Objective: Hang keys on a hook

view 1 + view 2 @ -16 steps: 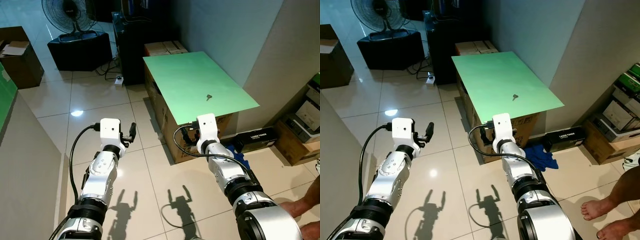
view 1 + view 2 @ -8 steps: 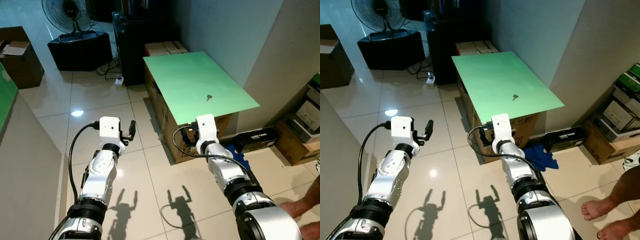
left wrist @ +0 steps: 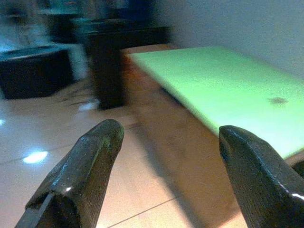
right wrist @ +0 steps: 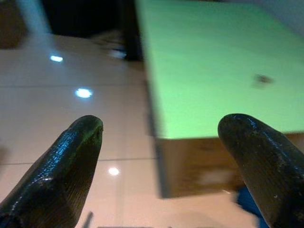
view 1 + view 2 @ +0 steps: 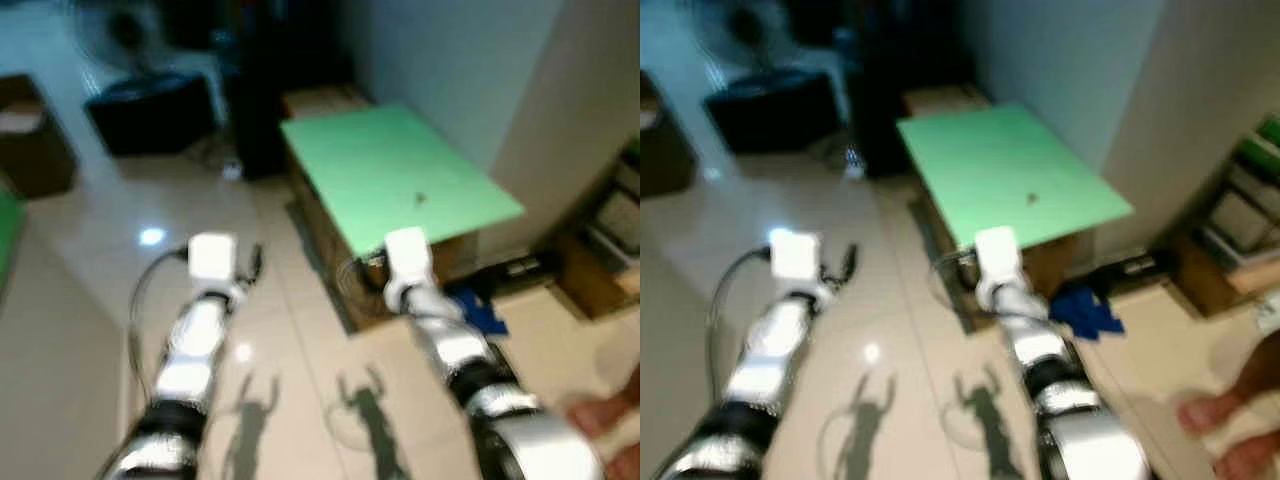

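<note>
Head views, heavily blurred: the keys (image 5: 419,199) lie as a small dark speck on the green tabletop (image 5: 380,160), about midway across, well apart from both arms. A bare foot (image 5: 1210,412) of a person stands on the tiles at lower right. No writing can be read.

Left wrist view: the left gripper (image 3: 166,156) hangs over open tile floor (image 3: 57,161), fingers spread wide, holding nothing; the table's near edge lies ahead.

Right wrist view: the right gripper (image 4: 161,152) gapes just as wide, empty, facing the table's front edge. The smudge on the green is probably the keys (image 4: 261,80).
</note>
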Motion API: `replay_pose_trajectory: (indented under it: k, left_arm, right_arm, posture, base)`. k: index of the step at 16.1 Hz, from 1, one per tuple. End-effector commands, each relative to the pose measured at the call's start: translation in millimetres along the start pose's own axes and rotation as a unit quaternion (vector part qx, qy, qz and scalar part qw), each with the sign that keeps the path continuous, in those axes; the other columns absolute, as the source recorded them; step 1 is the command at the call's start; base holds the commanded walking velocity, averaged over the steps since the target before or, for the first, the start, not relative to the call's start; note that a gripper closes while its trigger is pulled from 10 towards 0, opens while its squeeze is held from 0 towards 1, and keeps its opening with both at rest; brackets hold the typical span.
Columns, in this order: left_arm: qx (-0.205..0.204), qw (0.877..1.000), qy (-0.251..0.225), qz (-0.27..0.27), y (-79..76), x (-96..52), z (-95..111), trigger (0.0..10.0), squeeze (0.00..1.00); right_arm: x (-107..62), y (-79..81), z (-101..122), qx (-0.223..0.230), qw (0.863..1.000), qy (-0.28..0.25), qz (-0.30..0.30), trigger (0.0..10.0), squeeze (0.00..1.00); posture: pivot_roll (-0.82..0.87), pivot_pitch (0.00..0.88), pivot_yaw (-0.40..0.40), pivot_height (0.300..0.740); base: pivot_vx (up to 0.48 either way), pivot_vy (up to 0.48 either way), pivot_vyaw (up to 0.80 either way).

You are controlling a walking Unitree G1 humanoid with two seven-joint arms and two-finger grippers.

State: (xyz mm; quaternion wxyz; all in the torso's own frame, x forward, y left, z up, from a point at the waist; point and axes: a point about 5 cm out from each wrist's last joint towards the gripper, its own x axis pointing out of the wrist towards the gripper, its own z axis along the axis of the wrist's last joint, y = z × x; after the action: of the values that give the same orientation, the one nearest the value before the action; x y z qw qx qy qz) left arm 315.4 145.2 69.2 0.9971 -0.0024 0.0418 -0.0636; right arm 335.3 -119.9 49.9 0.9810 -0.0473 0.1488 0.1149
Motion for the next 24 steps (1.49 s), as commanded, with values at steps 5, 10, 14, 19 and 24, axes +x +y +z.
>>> replay_pose_trajectory:
  k: [5, 10, 14, 19, 24]
  left_arm:
    - [0.002, 1.0, 0.005, 0.016, 10.3, 0.6, 1.0, 10.0, 0.0]
    - [0.008, 1.0, 0.006, 0.014, 7.5, 1.9, 1.2, 10.0, 0.0]
    - [0.009, 1.0, 0.009, 0.012, 6.0, 1.6, 0.1, 10.0, 0.0]
    - [0.011, 1.0, 0.009, 0.006, 3.2, 2.4, 0.9, 10.0, 0.0]
    - [0.01, 1.0, 0.004, 0.011, 5.7, 1.6, 2.0, 10.0, 0.0]
  right_arm:
    - [3.1, 8.4, 6.5, -0.002, 1.0, -0.009, 0.008, 10.0, 0.0]
    - [3.9, 6.8, 8.6, -0.005, 1.0, -0.011, 0.003, 10.0, 0.0]
    - [3.1, 6.2, 7.2, -0.004, 1.0, -0.011, 0.004, 10.0, 0.0]
    - [2.5, 8.0, 5.7, 0.001, 1.0, -0.01, 0.005, 10.0, 0.0]
    - [2.1, 7.3, 4.4, -0.003, 1.0, -0.007, 0.009, 10.0, 0.0]
  posture:
    - [-0.01, 0.0, -0.001, 0.74]
    - [-0.02, 0.0, 0.004, 0.74]
    - [-0.03, 0.0, 0.008, 0.74]
    - [-0.02, 0.0, 0.014, 0.74]
    - [-0.02, 0.0, 0.006, 0.74]
  base:
    - [0.265, 0.0, -0.8]
    - [0.0, 0.0, 0.0]
    - [0.0, 0.0, 0.0]
    - [0.0, 0.0, 0.0]
    - [0.0, 0.0, 0.0]
